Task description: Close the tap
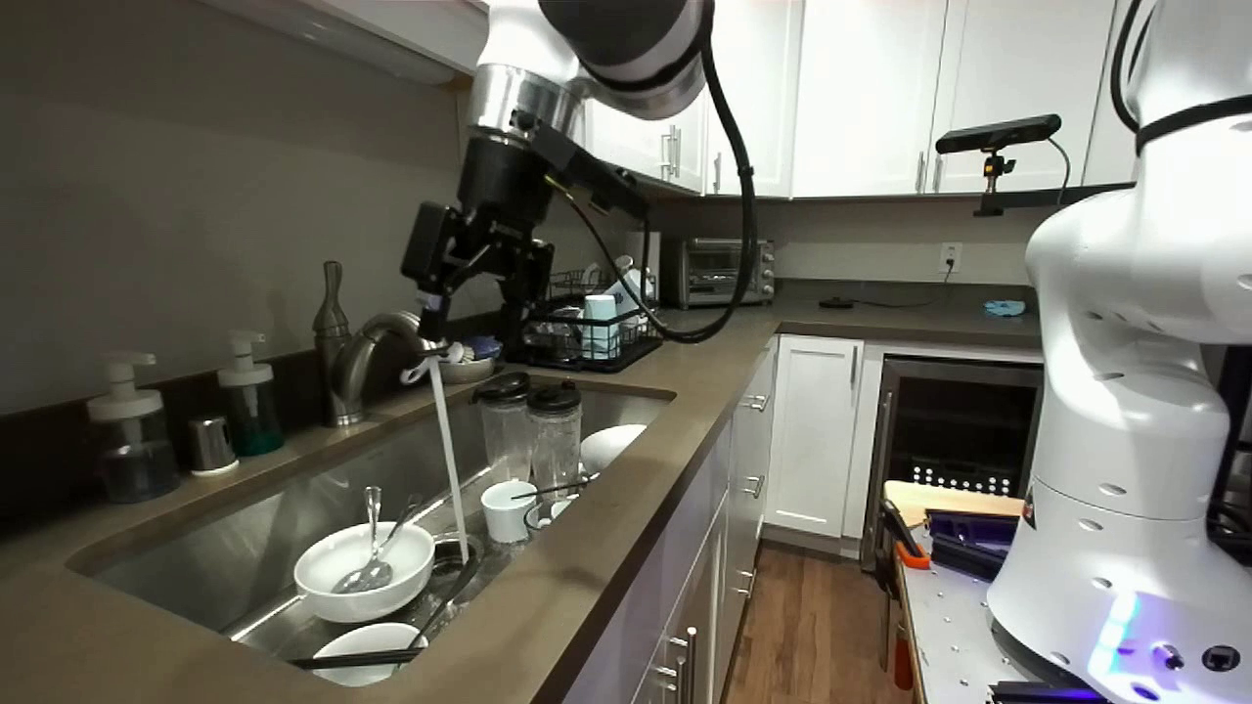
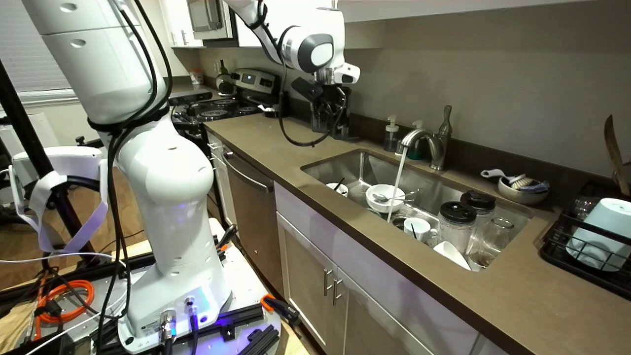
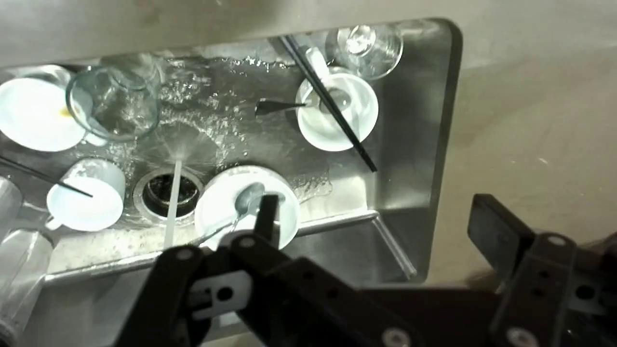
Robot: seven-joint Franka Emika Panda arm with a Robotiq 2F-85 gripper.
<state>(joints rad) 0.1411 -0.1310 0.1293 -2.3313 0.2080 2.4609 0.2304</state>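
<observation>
Nearest the wrist camera, the gripper [image 3: 376,212] partly hides a white bowl [image 3: 219,202]; at the lower left, a clear jar [image 3: 29,270] is cut off. The 2 fingers [image 3: 501,231] stand wide apart, released, with the sink [image 3: 407,193] and counter [image 3: 520,120] visible between them. Below, running water [image 3: 174,193] crosses in front of the drain [image 3: 156,188] and fans over the sink floor. In an exterior view, the gripper overlaps the tip of the tap [image 1: 349,376], which stands on the counter behind the sink; in an exterior view, the whole spout [image 2: 421,134] shows apart from the gripper, whose fingers are hard to make out. Farthest, a toaster oven [image 1: 726,274] appears in an exterior view, a stove [image 2: 224,106] in an exterior view.
</observation>
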